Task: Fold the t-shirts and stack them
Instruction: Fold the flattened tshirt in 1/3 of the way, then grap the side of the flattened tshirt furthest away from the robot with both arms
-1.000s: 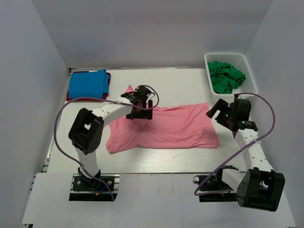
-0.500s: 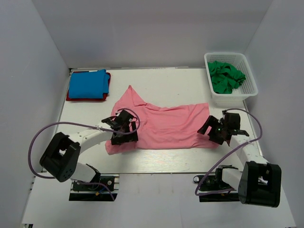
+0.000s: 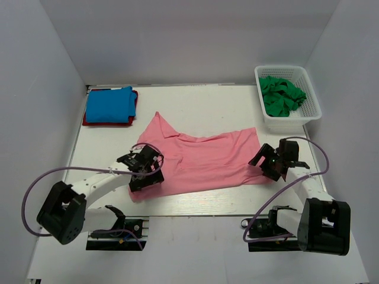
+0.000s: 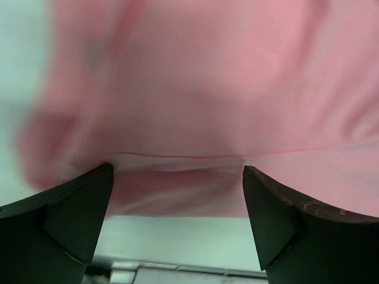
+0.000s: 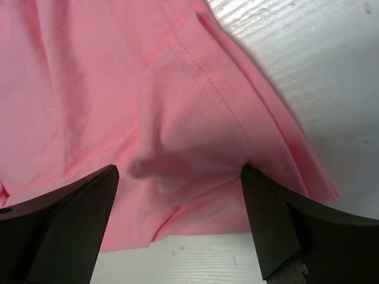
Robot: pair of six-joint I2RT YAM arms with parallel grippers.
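A salmon pink t-shirt [image 3: 204, 160] lies spread across the middle of the white table. My left gripper [image 3: 144, 173] hovers open over its near left corner; in the left wrist view the pink hem [image 4: 177, 171] runs between the two dark fingers [image 4: 65, 219]. At the shirt's right edge my right gripper [image 3: 267, 163] is open too, its fingers [image 5: 278, 225] on either side of a bunched fold of pink cloth [image 5: 177, 160]. A folded bright blue t-shirt [image 3: 109, 104] rests on a red one [image 3: 135, 103] at the far left. Dark green t-shirts [image 3: 281, 95] fill the basket.
The white lattice basket [image 3: 314, 99] stands at the far right corner against the wall. Grey walls enclose the table on three sides. The table's near edge [image 3: 195, 210] runs just below the pink shirt, with both arm bases beyond it.
Both arms came down toward the near edge: the left gripper moved from the shirt's far left part to its near left corner, the right to the right hem. The shirt has shifted slightly.
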